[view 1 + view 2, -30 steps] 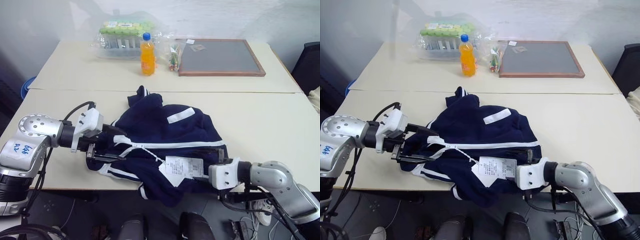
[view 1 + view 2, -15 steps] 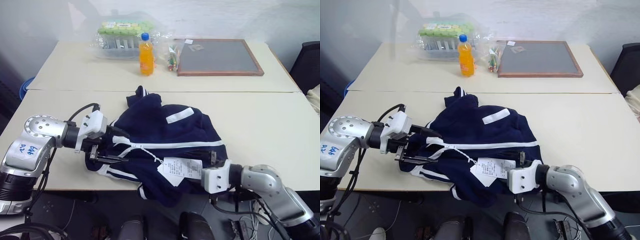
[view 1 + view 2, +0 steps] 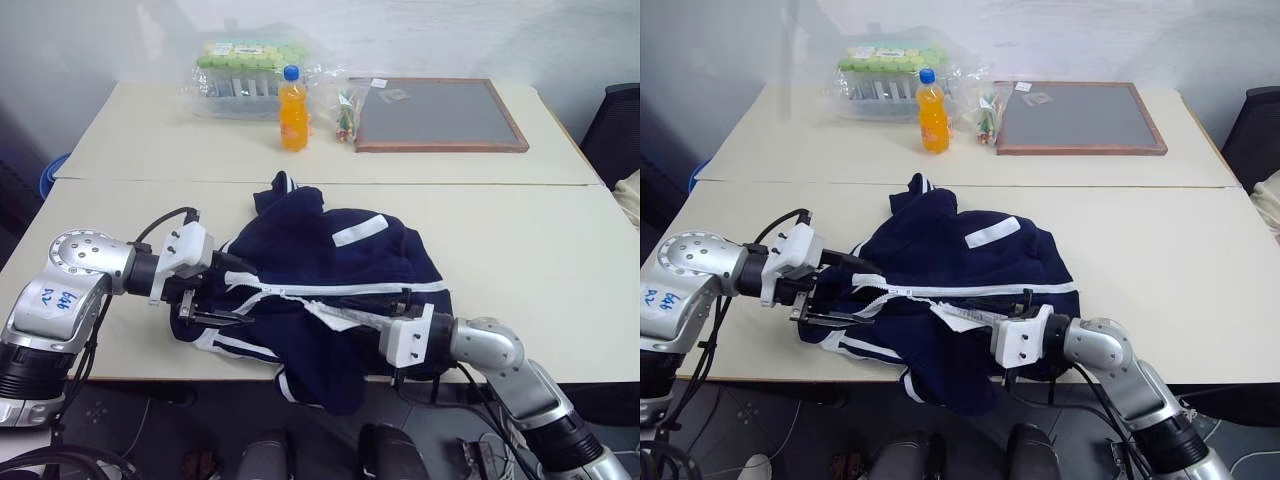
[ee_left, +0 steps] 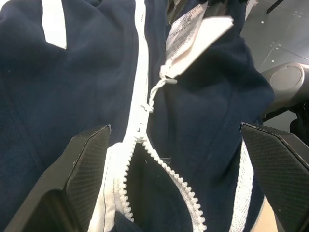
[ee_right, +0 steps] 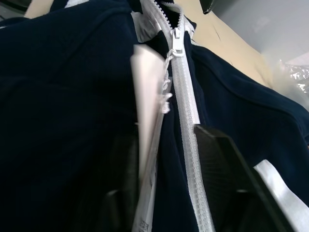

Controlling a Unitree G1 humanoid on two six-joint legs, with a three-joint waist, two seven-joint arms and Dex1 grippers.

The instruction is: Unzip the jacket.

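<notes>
At the table's (image 3: pixel 560 290) near edge, the right gripper (image 3: pixel 372 322) closes around the jacket's (image 3: pixel 340 270) tags; the left gripper (image 3: pixel 222 296) gapes.

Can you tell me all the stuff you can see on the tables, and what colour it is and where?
jacket: one, navy blue with white stripes and a white zipper, on the near table, its front part hanging over the near edge
paper tags: two, white, tied by a string to the zipper
orange drink bottle: one, orange with a blue cap, standing on the far table
plastic pack of tubes: one, clear with green tops, behind the bottle
framed board: one, grey with a wooden frame, lying flat on the far table
tables: two, cream, pushed together
left pincer: one, black, open around the jacket's collar end
right pincer: one, black, at the tags by the jacket's zipper
</notes>
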